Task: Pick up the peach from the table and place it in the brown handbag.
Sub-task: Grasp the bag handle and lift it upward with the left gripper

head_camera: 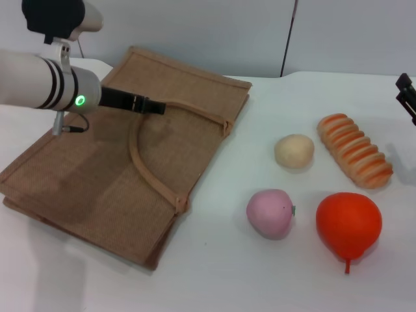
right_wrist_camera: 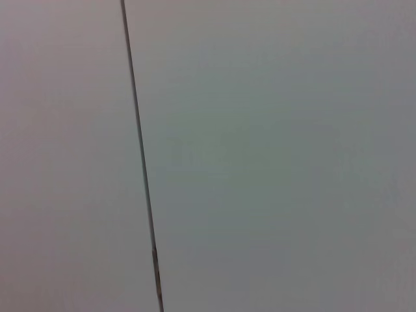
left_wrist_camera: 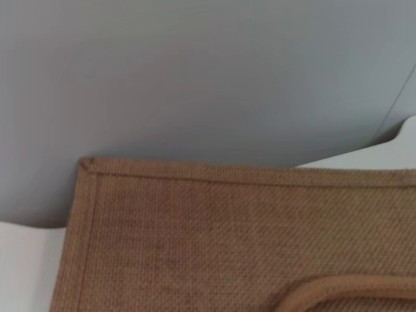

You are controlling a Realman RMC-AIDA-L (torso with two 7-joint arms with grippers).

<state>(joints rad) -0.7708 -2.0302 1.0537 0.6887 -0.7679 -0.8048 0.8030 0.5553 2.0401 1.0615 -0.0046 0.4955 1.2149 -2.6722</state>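
Observation:
The pale-pink peach [head_camera: 269, 213] lies on the white table [head_camera: 227, 279], right of the brown handbag [head_camera: 117, 162]. The handbag lies flat on the table's left half, with its loop handle [head_camera: 146, 166] on top. My left gripper [head_camera: 153, 105] hovers over the bag's far part, well left of the peach, and holds nothing I can see. The left wrist view shows the bag's woven corner [left_wrist_camera: 247, 240] against the grey wall. My right gripper [head_camera: 407, 97] shows only partly at the far right edge, away from the peach.
A beige ball [head_camera: 294, 151] lies behind the peach. A striped bread loaf [head_camera: 354, 151] lies to the ball's right. A larger orange-red fruit with a stalk [head_camera: 348, 223] lies right of the peach. The right wrist view shows only the grey wall.

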